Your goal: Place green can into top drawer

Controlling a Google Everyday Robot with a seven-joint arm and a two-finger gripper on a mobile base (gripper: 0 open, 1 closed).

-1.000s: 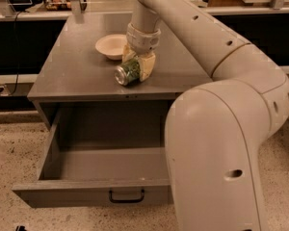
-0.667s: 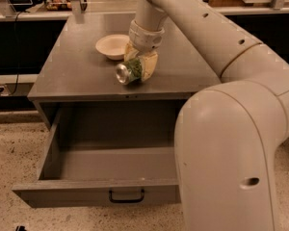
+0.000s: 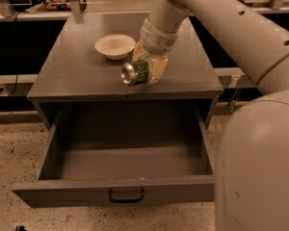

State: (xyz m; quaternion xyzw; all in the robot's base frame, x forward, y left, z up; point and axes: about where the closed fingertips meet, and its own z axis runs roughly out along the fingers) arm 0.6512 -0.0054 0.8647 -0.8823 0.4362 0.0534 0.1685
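**The arm's big link has swung to the right of the view, while the green can has barely shifted in the gripper.**

The gripper (image 3: 147, 70) is clamped around the green can (image 3: 140, 71). The can lies on its side with its silver end facing left, over the cabinet top (image 3: 72, 76). It is near the cream bowl (image 3: 114, 46) and behind the open top drawer (image 3: 86, 190). To do this step well, we would carry the can forward past the top's front edge before lowering it. We would then bring it down over the middle of the drawer and let go low, since a can on its side is likely to roll. We cannot tell whether the can is touching the top or is just clear of it. The arm hides the drawer's right front corner, and one finger is mostly hidden by the can.
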